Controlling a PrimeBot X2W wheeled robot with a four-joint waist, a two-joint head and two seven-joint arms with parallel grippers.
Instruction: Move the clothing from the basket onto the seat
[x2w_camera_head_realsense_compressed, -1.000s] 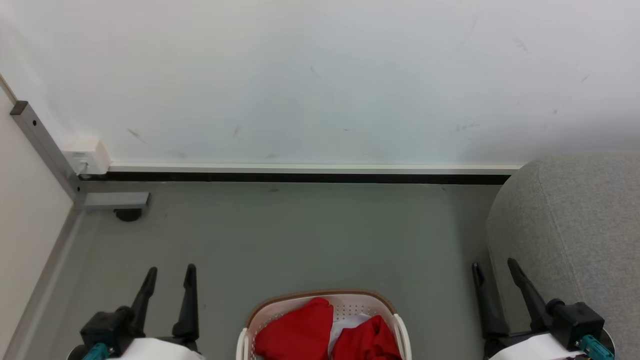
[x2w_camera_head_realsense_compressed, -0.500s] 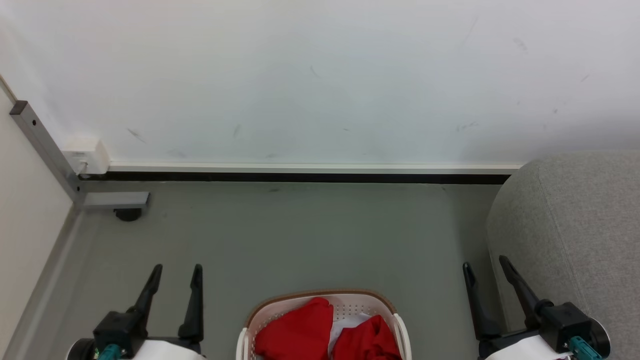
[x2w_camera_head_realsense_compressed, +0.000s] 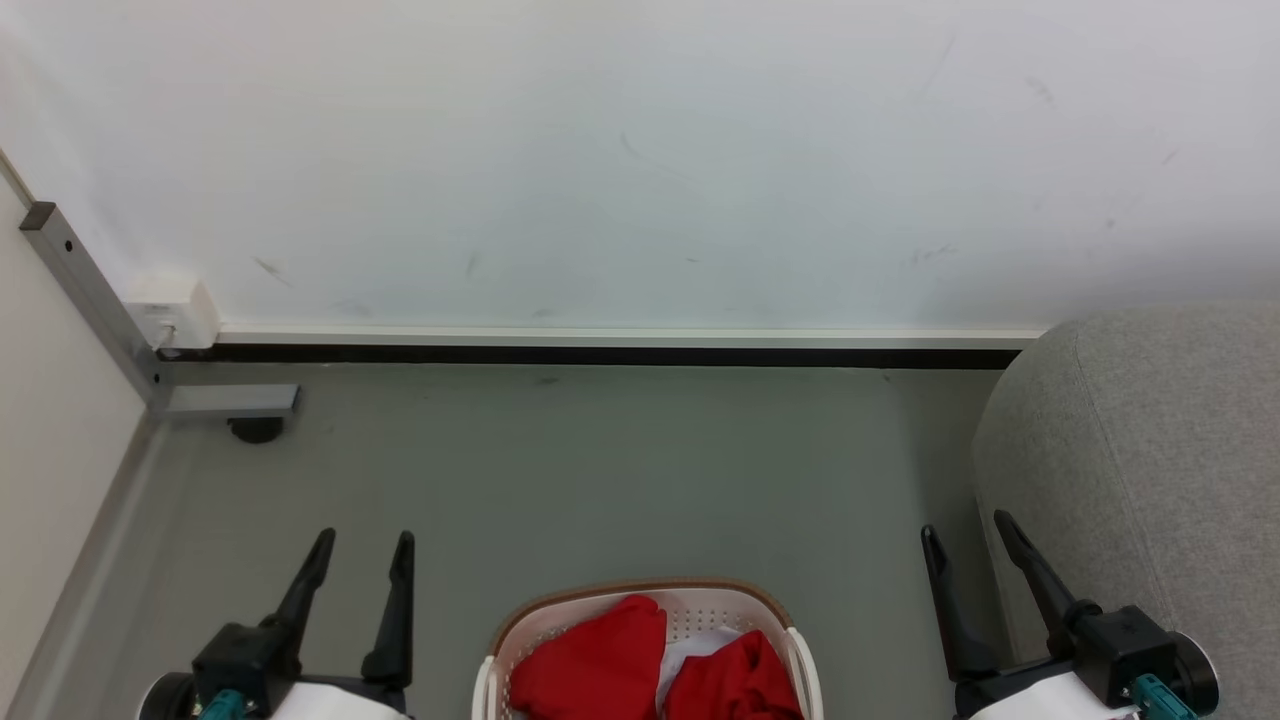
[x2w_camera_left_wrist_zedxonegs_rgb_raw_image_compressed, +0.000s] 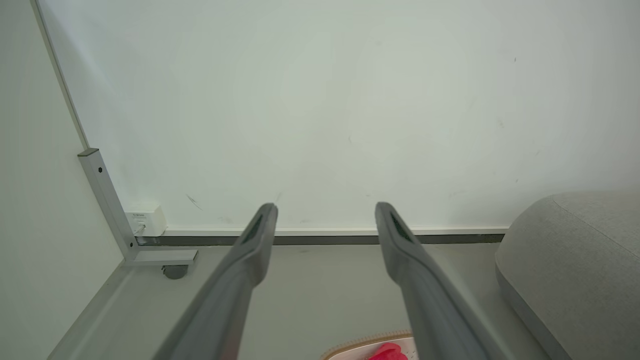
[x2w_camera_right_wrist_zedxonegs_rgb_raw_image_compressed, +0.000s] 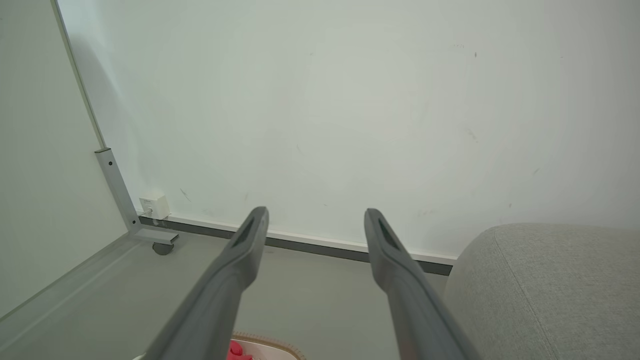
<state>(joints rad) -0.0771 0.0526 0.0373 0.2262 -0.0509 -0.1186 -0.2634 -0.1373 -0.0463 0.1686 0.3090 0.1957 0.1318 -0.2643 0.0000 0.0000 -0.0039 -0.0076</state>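
The white basket (x2w_camera_head_realsense_compressed: 640, 596) with a tan-brown rim sits on the floor at the bottom centre of the head view, cut off by the frame edge. Red clothing (x2w_camera_head_realsense_compressed: 600, 665) with a white patch between two heaps lies inside it. The light grey seat (x2w_camera_head_realsense_compressed: 1150, 450) fills the right side. My left gripper (x2w_camera_head_realsense_compressed: 363, 545) is open, left of the basket and above the floor. My right gripper (x2w_camera_head_realsense_compressed: 968, 527) is open, between basket and seat. In the left wrist view, a strip of basket rim (x2w_camera_left_wrist_zedxonegs_rgb_raw_image_compressed: 360, 344) and red clothing (x2w_camera_left_wrist_zedxonegs_rgb_raw_image_compressed: 387, 351) show at the bottom, with the seat (x2w_camera_left_wrist_zedxonegs_rgb_raw_image_compressed: 575, 260) at right.
A white wall (x2w_camera_head_realsense_compressed: 640, 150) with a dark baseboard stands close ahead. At the left a grey metal post with a foot and caster (x2w_camera_head_realsense_compressed: 255, 428) meets a pale panel. A small white box (x2w_camera_head_realsense_compressed: 172, 310) sits on the wall near the floor. Grey floor (x2w_camera_head_realsense_compressed: 600, 470) lies ahead of the basket.
Both grippers have drifted inward toward the basket, the left one to the right and the right one to the left. Basket, clothing and seat have not moved.
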